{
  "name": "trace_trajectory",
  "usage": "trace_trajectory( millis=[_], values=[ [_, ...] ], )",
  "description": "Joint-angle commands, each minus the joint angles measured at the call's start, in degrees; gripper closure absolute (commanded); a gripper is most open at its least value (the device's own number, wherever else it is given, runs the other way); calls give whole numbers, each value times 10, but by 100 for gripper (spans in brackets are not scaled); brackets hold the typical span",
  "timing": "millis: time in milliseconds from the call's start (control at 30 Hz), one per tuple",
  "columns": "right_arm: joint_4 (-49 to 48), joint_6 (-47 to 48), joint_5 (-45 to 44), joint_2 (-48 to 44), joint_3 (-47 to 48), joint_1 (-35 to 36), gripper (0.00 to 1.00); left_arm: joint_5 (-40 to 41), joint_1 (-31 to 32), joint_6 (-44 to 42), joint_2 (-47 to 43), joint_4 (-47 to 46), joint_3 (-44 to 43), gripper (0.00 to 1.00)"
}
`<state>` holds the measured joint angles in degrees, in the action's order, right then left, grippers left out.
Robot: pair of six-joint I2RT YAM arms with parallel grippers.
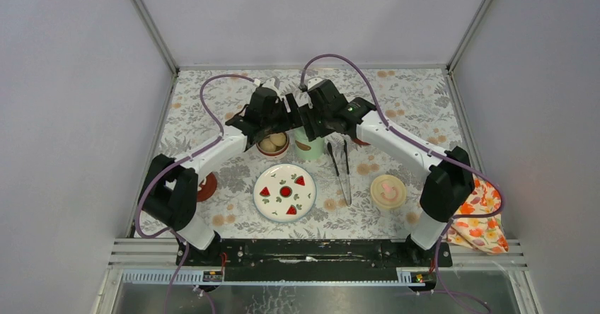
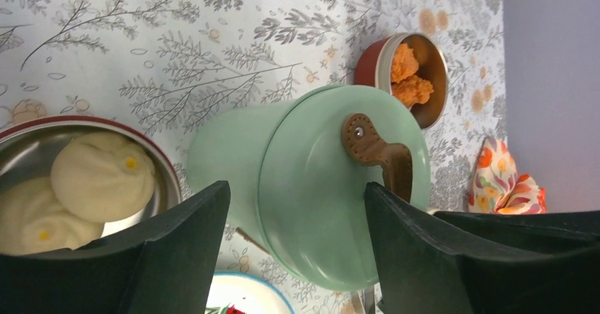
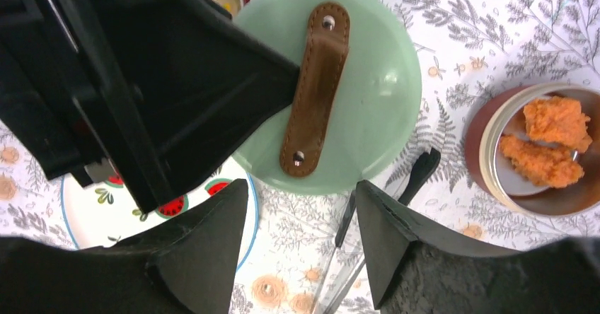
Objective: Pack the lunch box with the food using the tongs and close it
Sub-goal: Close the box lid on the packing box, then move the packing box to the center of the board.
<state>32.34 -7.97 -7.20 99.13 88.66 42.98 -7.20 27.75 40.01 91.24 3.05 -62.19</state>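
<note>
Overhead, arms [image 1: 396, 141] hide green lid [image 3: 368, 80]; wrist views reveal it, fried chunks [image 2: 405, 63] too; both jaws apart.

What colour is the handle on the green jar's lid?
The handle is brown; the right wrist view shows it best.

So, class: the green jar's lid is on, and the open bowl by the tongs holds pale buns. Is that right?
One slip: the bowl by the tongs holds orange fried chunks, not buns, as the right wrist view shows. The lid is on, as stated.
</note>
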Motion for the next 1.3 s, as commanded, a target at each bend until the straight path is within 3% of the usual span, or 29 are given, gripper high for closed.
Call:
trace_trajectory(
  millis=[0,233,433,733,1033,1267],
  values=[
    [39,-13,28,-56,4,-5,34,-15,-13,-35,4,138,-39,21],
    [-5,-31,46,-136,-82,-14,29,-2,-33,-30,-74,149,-49,10],
    [-55,-73,83,-165,-184,-14,29,1,-51,-2,-182,127,85,2],
    [-196,-145,106,-135,-261,-7,27,34,-85,42,-339,115,255,1],
    [-340,-201,24,-66,-259,-10,31,54,-87,46,-364,116,302,1],
    [-391,-220,-35,-8,-228,-43,34,61,-87,41,-356,101,314,1]
  ],
)
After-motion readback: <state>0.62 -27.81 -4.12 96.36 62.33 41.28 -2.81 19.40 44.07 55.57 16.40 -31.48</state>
